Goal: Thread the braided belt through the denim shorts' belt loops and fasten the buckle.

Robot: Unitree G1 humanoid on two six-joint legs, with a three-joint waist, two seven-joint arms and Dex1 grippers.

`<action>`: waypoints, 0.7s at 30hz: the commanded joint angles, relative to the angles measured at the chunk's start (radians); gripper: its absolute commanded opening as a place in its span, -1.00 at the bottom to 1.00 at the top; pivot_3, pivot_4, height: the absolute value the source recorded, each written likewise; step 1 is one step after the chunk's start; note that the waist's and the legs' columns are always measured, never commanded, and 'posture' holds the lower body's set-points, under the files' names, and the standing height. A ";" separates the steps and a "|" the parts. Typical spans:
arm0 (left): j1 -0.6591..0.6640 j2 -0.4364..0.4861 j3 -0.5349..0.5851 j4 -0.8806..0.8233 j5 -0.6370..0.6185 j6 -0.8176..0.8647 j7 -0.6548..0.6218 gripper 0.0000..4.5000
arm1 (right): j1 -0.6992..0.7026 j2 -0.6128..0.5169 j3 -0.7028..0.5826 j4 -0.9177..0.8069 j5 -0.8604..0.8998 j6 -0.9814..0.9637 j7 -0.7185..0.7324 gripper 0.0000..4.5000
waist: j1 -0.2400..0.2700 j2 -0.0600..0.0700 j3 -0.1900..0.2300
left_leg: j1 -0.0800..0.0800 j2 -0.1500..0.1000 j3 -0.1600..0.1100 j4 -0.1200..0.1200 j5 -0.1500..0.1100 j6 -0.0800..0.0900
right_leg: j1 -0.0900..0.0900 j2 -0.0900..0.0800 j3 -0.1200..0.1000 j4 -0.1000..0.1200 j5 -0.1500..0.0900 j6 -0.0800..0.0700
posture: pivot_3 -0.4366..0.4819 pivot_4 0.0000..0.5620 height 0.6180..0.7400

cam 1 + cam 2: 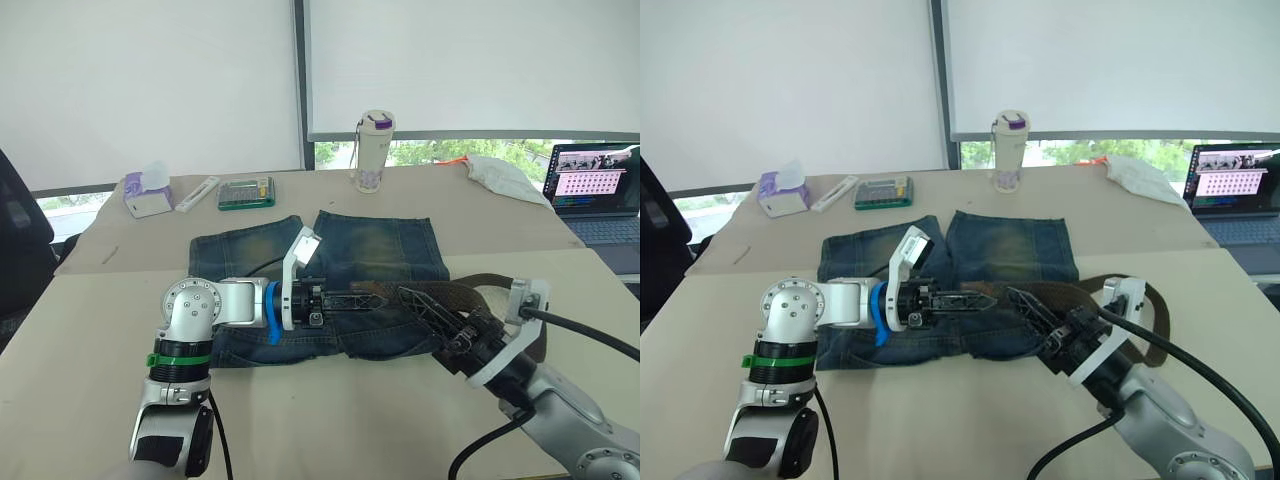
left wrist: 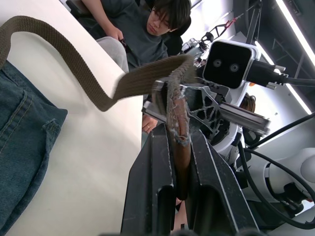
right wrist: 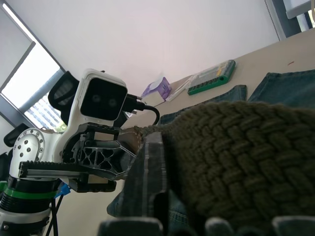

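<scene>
The denim shorts point(image 1: 375, 250) lie flat on the table, legs pointing away and waistband toward me. The braided belt point(image 1: 478, 291) runs from the middle of the waistband off to the right and curls back on the tabletop. My left gripper point(image 1: 373, 296) hovers over the waistband and is shut on the belt's stiff brown end point(image 2: 178, 128). My right gripper point(image 1: 412, 298) faces it a short way to the right, shut on the woven strap point(image 3: 246, 147). I cannot make out the belt loops, and the buckle is hidden.
At the table's far side stand a bottle point(image 1: 374, 150), a green case with a clear lid, a white bar point(image 1: 197, 193) and a tissue pack point(image 1: 147, 193). A white pouch point(image 1: 505, 178) and a laptop point(image 1: 598, 190) are at the far right. A person point(image 2: 147, 29) sits beside the table.
</scene>
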 commanded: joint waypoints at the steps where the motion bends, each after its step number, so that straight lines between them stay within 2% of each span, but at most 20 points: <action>1: -0.005 0.006 -0.001 -0.034 -0.008 -0.029 -0.020 -1.00 | 0.000 -0.017 -0.024 -0.019 0.003 -0.003 0.012 -0.98 | 0.000 0.000 0.000 | 0.000 0.000 0.000 0.000 0.000 0.000 | 0.000 0.000 0.000 0.000 0.000 0.000 | -0.05 -0.47 1.00; 4: 0.000 0.009 -0.017 -0.058 0.023 -0.075 -0.028 -1.00 | 0.001 -0.036 -0.024 -0.018 -0.012 0.004 0.011 -0.98 | 0.001 0.000 0.000 | 0.000 0.000 0.000 0.000 0.000 0.000 | 0.000 0.000 0.000 0.000 0.000 0.000 | -0.05 -0.47 1.00; 8: 0.046 0.025 -0.110 -0.146 0.188 -0.275 -0.058 -1.00 | -0.007 -0.071 -0.042 -0.002 -0.034 0.015 -0.003 -0.98 | 0.001 0.000 0.000 | 0.000 0.000 0.000 0.000 0.000 0.000 | 0.000 0.000 0.000 -0.002 0.000 0.000 | -0.05 -0.47 1.00; 10: 0.076 0.061 -0.177 -0.166 0.293 -0.409 -0.128 -0.61 | -0.025 -0.120 -0.066 0.021 -0.063 0.038 -0.017 -1.00 | 0.002 0.000 0.000 | 0.000 0.000 0.000 0.000 0.000 0.000 | 0.001 -0.001 0.000 -0.003 0.000 0.000 | -0.05 -0.47 1.00; 14: 0.124 0.096 -0.237 -0.181 0.417 -0.597 -0.212 -0.04 | -0.077 -0.211 -0.105 0.082 -0.093 0.090 -0.036 -1.00 | 0.003 0.000 0.000 | -0.001 0.001 0.000 -0.001 0.000 0.000 | 0.002 0.000 0.000 -0.006 0.000 -0.001 | -0.05 -0.47 1.00; 18: 0.198 0.144 -0.355 -0.169 0.619 -0.839 -0.284 0.57 | -0.187 -0.284 -0.100 0.206 -0.113 0.179 -0.062 -1.00 | 0.007 0.000 0.001 | -0.002 0.001 0.000 -0.001 0.000 0.000 | 0.002 -0.001 0.000 -0.008 0.001 -0.001 | -0.05 -0.47 1.00; 20: 0.213 0.155 -0.390 -0.141 0.689 -0.914 -0.299 0.85 | -0.241 -0.303 -0.077 0.262 -0.147 0.221 -0.069 -1.00 | 0.010 0.000 0.001 | -0.002 0.000 0.001 -0.001 0.000 0.001 | 0.003 -0.001 0.000 -0.008 0.001 -0.001 | -0.05 -0.47 1.00; 21: 0.217 0.166 -0.411 -0.126 0.726 -0.949 -0.314 0.85 | -0.265 -0.306 -0.066 0.288 -0.165 0.237 -0.068 -1.00 | 0.012 0.000 0.001 | -0.002 0.001 0.001 -0.001 0.000 0.001 | 0.002 -0.001 0.000 -0.009 0.001 -0.001 | -0.05 -0.47 1.00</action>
